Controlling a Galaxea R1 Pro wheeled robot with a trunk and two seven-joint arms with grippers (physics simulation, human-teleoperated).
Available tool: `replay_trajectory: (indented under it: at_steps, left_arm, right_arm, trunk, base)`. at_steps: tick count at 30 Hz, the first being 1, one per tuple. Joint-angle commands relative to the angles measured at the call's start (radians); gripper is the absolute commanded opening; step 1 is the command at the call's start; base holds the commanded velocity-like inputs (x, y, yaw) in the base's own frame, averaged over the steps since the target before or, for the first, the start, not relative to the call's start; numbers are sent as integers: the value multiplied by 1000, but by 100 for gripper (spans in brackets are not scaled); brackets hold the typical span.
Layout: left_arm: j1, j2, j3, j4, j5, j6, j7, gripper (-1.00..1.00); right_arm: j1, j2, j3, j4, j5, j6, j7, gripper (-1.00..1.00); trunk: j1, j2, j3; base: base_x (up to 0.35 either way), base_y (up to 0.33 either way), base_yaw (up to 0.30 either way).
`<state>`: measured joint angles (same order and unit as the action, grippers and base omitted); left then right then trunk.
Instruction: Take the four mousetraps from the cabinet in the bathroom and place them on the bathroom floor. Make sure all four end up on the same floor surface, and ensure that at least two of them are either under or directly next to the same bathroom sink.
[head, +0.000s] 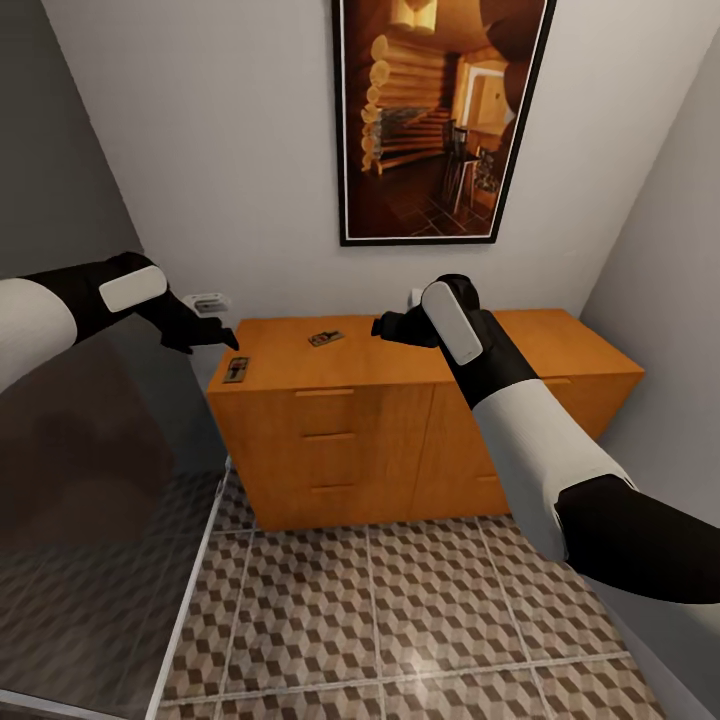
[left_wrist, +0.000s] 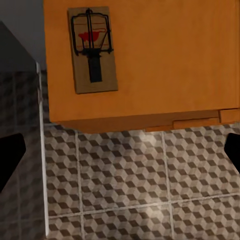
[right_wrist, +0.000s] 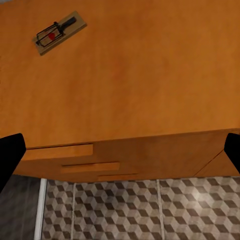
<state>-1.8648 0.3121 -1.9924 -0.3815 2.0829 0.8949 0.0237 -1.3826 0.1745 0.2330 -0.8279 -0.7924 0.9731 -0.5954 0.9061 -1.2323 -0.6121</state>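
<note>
2 mousetraps are sitting on cabinet (head: 400, 350) top. Corner trap (head: 236, 370) is lying flat near the cabinet's left front corner, close to both edges; in left wrist cam it's a small wooden slab w/ black wire bar and red bait patch. 2nd trap (head: 325, 338) is lying further back, towards mid-top, angled. Other 2 traps aren't identifiable here.

Handling guess: light, stiff, thin, low profile, so likely hard to get fingers under. Probably best pinching across the short width on the board's long edges, avoiding the wire spring; could skid on the smooth wood top.

Left gripper (head: 218, 337) is hovering just in front of the corner trap, not touching. Fingers (left_wrist: 11, 155) are showing at both frame edges, spread wide, nothing btwn them. Right gripper (head: 385, 326) is hovering over the top, right of 2nd trap, also spread wide and empty.

Bathroom floor (head: 420, 600) w/ cube tiles is lying in front of the cabinet; framed picture (head: 440, 115) is hanging on the wall above.
</note>
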Motion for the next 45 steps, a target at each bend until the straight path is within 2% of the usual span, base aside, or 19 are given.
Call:
replay_trajectory:
  at_steps: [1,11,15,21,25,32,36,45]
  left_arm:
    - [-2,1,-6,-3,9,-1,0,100]
    - [5,1,-6,-1,14,-6,-25,100]
    - [32,2,-6,8,13,-37,-61,100]
    - [70,6,-6,12,13,-68,-75,100]
    - [91,18,-6,12,14,-75,-79,100]
    - [102,64,-5,10,16,-83,-99,100]
    - [103,78,-5,11,16,-84,-112,100]
    - [104,82,-5,13,16,-88,-116,100]
  right_arm:
    - [-1,0,2,0,-10,1,-10,100]
    - [0,0,2,0,-10,1,-10,100]
    - [1,0,2,0,-10,1,-10,100]
    - [1,0,2,0,-10,1,-10,100]
    - [2,0,2,0,-10,1,-10,100]
    - [2,0,2,0,-10,1,-10,100]
    - [2,0,2,1,-10,1,-10,100]
    - [2,0,2,11,-10,0,-10,100]
  trunk:
    - [0,-1,-1]
    - [0,-1,-1]
    - [0,-1,-1]
    - [0,-1,-1]
    - [0,-1,-1]
    - [0,-1,-1]
    - [0,-1,-1]
    - [0,-1,-1]
  base:
    - [-1,4,0]
    - [0,1,0]
    - [62,45,0]
    - [186,130,0]
    - [83,53,0]
    - [17,11,0]
    - [3,2,0]
    - [117,0,0]
